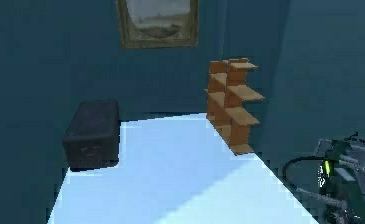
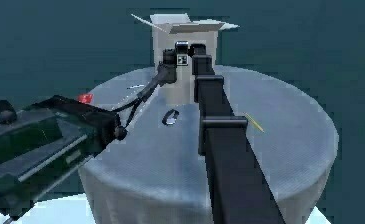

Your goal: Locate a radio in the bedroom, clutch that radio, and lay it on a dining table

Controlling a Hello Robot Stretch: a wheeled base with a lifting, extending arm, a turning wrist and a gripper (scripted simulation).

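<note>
— Where's the radio?
— That dark boxy set with a greenish panel, the radio, is low at the arm side view's left, against the round grey bench's edge. I can't tell if it rests there.
— Has the hand got it?
— Can't tell, nor how wide it stands. The hand is at the arm's far end, by an open cardboard box.
— Anything else?
— A small red thing and a yellow stick on the bench. Ahead, a pale blue surface, a dark chest at its far left corner, an orange shelf, a framed picture.
</note>
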